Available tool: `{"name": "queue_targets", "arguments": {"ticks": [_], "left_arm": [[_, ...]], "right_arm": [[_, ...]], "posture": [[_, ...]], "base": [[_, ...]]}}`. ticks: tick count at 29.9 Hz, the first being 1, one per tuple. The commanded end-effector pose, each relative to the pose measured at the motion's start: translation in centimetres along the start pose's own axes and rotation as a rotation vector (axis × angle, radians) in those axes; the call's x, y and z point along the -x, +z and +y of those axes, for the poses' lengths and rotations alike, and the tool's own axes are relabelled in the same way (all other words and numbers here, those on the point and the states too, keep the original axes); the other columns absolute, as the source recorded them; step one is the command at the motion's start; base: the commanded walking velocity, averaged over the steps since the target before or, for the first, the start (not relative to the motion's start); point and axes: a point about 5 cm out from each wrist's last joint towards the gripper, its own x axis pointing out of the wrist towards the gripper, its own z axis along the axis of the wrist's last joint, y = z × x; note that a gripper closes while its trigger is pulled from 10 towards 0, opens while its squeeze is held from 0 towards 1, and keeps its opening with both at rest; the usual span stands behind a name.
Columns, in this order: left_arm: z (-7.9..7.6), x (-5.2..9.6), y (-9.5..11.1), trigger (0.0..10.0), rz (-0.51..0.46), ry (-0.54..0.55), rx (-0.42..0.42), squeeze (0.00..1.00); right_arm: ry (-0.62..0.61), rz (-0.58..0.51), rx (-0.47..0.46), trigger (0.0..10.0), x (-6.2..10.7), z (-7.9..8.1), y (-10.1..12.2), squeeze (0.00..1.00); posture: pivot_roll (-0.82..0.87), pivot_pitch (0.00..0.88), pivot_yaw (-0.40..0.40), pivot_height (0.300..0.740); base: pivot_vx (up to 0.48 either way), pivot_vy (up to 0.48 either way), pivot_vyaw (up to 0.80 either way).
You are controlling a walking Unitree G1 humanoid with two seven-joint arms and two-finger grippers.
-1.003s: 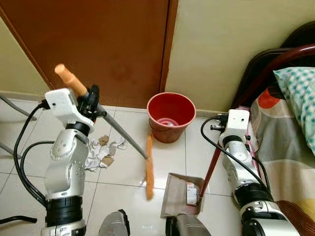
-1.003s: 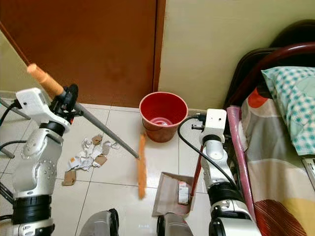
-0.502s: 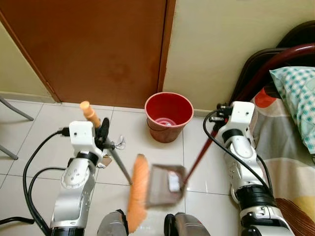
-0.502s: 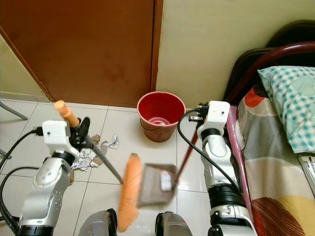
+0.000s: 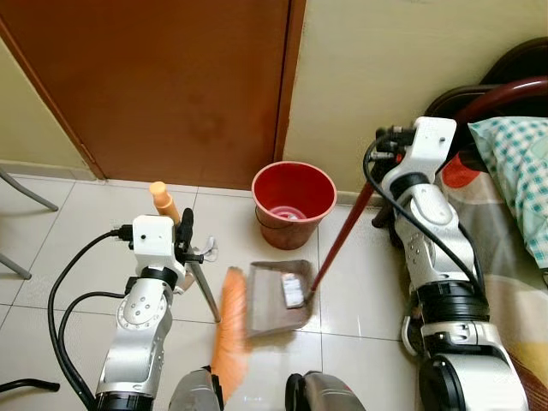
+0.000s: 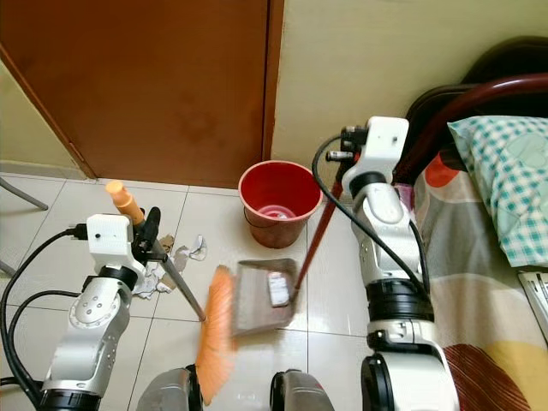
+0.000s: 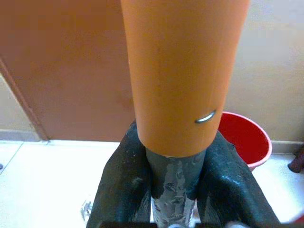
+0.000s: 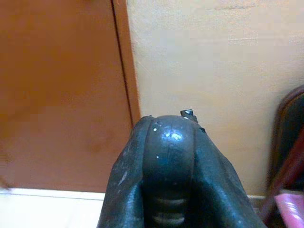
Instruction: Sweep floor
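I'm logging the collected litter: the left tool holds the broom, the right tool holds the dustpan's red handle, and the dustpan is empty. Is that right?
Not quite. The dustpan is not empty: the left eye view shows a small carton lying in it. The rest holds: the left tool is shut on the broom, and the right tool grips the dustpan's red handle, with the red bucket just beyond.
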Motion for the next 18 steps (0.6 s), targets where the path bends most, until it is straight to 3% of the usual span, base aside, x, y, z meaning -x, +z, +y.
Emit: {"name": "queue_targets", "arguments": {"ticks": [1, 8, 10, 11, 13, 18], "left_arm": [[1.1, 0.5, -1.6, 10.0, 0.079, 0.059, -0.068, 0.0], [0.5, 0.4, -2.0, 10.0, 0.083, 0.065, -0.059, 0.0], [0.2, 0.2, -2.0, 10.0, 0.085, 0.06, -0.053, 0.0], [0.2, 0.2, -2.0, 10.0, 0.085, 0.06, -0.053, 0.0], [-0.1, -0.1, -2.3, 10.0, 0.097, 0.05, -0.045, 0.0], [-0.5, -0.4, -2.2, 10.0, 0.097, 0.046, -0.037, 0.0]], "right_arm": [[0.025, -0.084, -0.045, 10.0, -0.6, 0.9, 2.9, 0.0], [0.056, -0.146, -0.103, 10.0, -2.1, 2.5, 6.5, 0.0], [0.096, -0.267, -0.129, 10.0, -3.0, 3.8, 10.4, 0.0], [0.096, -0.267, -0.129, 10.0, -3.0, 3.8, 10.4, 0.0], [0.11, -0.321, -0.151, 10.0, -3.7, 4.3, 12.5, 0.0], [0.162, -0.453, -0.064, 10.0, -3.9, 5.3, 15.4, 0.0]], "posture": [[0.0, 0.116, -0.046, 0.74], [0.0, 0.114, -0.054, 0.74], [0.0, 0.117, -0.06, 0.74], [0.0, 0.117, -0.06, 0.74], [-0.01, 0.116, -0.061, 0.74], [0.0, 0.115, -0.064, 0.74]], "base": [[0.0, 0.0, 0.0], [0.0, 0.0, 0.0], [0.0, 0.0, 0.0], [0.0, 0.0, 0.0], [0.0, 0.0, 0.0], [0.0, 0.0, 0.0]]}}
